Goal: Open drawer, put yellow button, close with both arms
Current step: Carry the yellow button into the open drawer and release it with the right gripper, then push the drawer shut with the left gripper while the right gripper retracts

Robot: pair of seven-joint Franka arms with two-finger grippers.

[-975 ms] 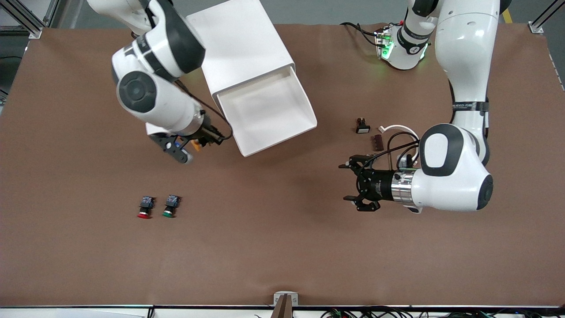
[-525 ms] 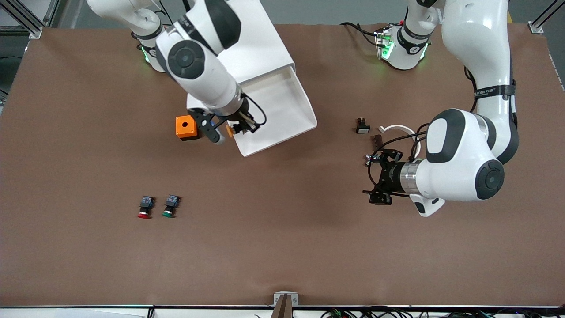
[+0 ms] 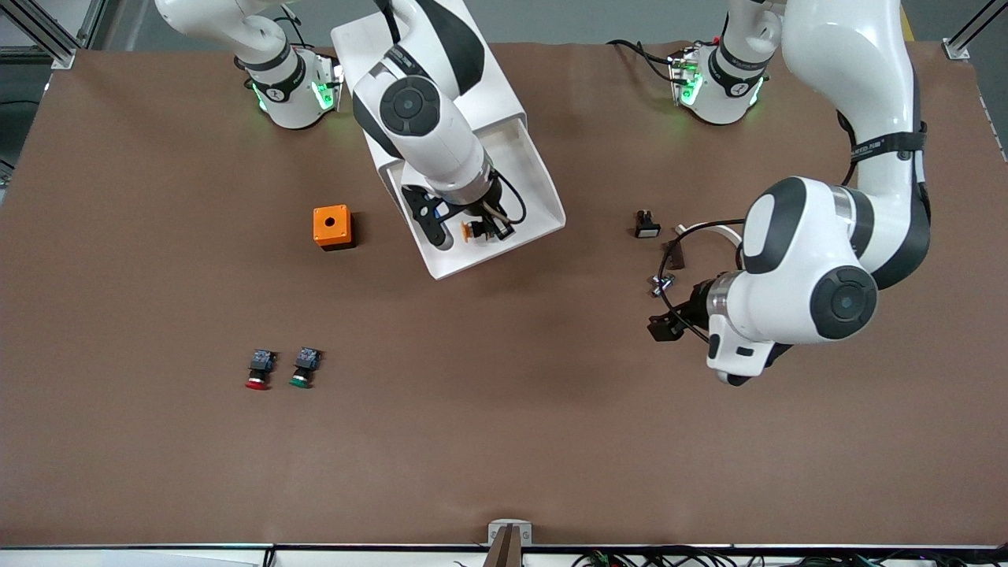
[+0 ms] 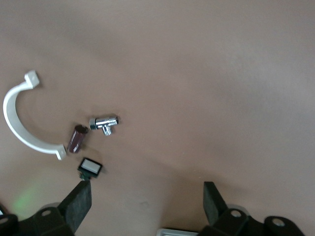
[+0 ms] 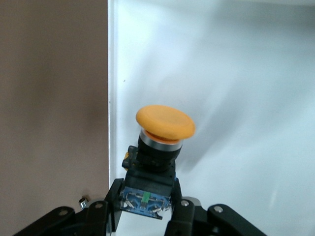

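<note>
Right wrist view showed the right hand (image 5: 145, 206) clenched on the yellow button (image 5: 158, 147), cap pointing away from the fingers, directly over the open drawer (image 3: 543, 201), while the left hand (image 4: 147, 204) moved spread above the worktop (image 3: 504, 409).

Matt brown table, smooth white plastic, one shiny metal piece

The table (image 3: 504, 441) looks matt; the drawer (image 5: 236, 73) is smooth white plastic with soft shine; the yellow button (image 5: 165, 121) has a matt plastic cap and metallic collar; the small fitting (image 4: 104, 123) is glossy chrome.
</note>
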